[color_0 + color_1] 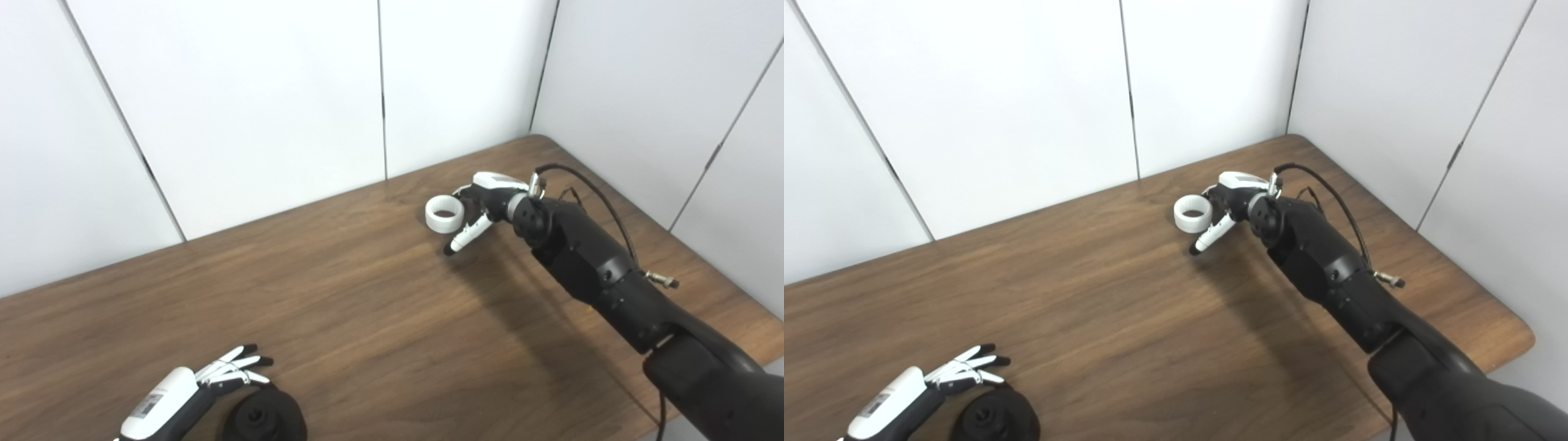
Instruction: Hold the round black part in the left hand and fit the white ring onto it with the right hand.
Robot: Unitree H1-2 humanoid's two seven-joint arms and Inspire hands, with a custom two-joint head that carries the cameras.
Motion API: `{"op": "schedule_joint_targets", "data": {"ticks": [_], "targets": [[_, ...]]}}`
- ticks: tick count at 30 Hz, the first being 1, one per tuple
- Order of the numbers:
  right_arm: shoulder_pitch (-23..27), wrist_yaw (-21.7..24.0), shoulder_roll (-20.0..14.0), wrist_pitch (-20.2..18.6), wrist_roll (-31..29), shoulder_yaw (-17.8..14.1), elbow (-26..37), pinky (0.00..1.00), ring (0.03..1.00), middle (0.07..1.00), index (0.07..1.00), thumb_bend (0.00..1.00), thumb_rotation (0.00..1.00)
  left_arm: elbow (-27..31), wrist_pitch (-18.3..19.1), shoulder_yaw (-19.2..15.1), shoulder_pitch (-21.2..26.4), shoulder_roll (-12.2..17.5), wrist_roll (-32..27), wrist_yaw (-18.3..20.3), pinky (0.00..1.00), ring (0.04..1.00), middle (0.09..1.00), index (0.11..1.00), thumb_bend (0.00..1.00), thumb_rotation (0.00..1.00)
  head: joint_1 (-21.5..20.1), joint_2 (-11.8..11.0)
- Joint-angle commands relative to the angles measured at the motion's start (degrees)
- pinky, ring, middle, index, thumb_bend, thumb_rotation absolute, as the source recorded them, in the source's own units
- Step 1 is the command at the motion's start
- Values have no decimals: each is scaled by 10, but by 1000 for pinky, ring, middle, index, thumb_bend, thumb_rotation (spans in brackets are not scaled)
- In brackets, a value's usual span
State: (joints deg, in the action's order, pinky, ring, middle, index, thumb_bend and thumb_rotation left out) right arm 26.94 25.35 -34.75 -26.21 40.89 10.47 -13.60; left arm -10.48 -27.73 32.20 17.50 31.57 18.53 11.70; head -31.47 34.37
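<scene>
Right hand [484, 202] is stretched far out over the back of the table, at the white ring [443, 213], and it's right up against it: the ring sits just at the hand's left side, touching or very nearly touching the dark palm area. One white finger with a black tip [464, 237] hangs down and forward toward the wood, just beside the ring's near edge; the other fingers are tucked behind the ring and the wrist, so whether there's a real grasp here I cannot tell. The ring is tipped a little, its opening facing up and toward us, and whether it rests on the tabletop or is lifted off it is not clear. Behind the hand, the black forearm [588, 263] runs back to the lower right corner, with a thin black cable [597, 193] looping over it. Now down to the near left: the left hand [958, 370] lies low over the wood, fingers spread and straight, black tips pointing right, holding nothing. Just beside it, right at the bottom edge, sits the round black part [995, 416], a dark disc with a raised hub and a small hole in the middle, flat on the wooden table [343, 306], close under the fingers. White wall panels [257, 104] close in the back and right side.
</scene>
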Motion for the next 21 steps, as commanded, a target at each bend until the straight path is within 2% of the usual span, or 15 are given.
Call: {"op": "schedule_joint_targets", "data": {"ticks": [1, 8, 12, 21], "targets": [[31, -21, -8, 8, -2, 0, -1, 883, 911, 941, 859, 865, 431, -9, 8, 9, -12, 16, 32, 32, 913, 978, 889, 485, 523, 67, 0, 0], [29, -78, 10, 20, -18, -6, -22, 841, 877, 905, 813, 818, 373, -5, 9, 0, -16, 14, 33, 40, 927, 980, 893, 485, 523, 67, 6, 2], [31, -105, 20, 20, -26, -9, -34, 840, 875, 891, 781, 778, 346, -5, 8, 0, -19, 11, 31, 30, 915, 970, 884, 484, 523, 65, 9, 5], [34, -169, 31, 25, -22, -6, -49, 818, 839, 836, 658, 661, 252, -3, 8, 4, -20, 11, 40, 23, 880, 963, 884, 485, 523, 66, 11, 7]]}}
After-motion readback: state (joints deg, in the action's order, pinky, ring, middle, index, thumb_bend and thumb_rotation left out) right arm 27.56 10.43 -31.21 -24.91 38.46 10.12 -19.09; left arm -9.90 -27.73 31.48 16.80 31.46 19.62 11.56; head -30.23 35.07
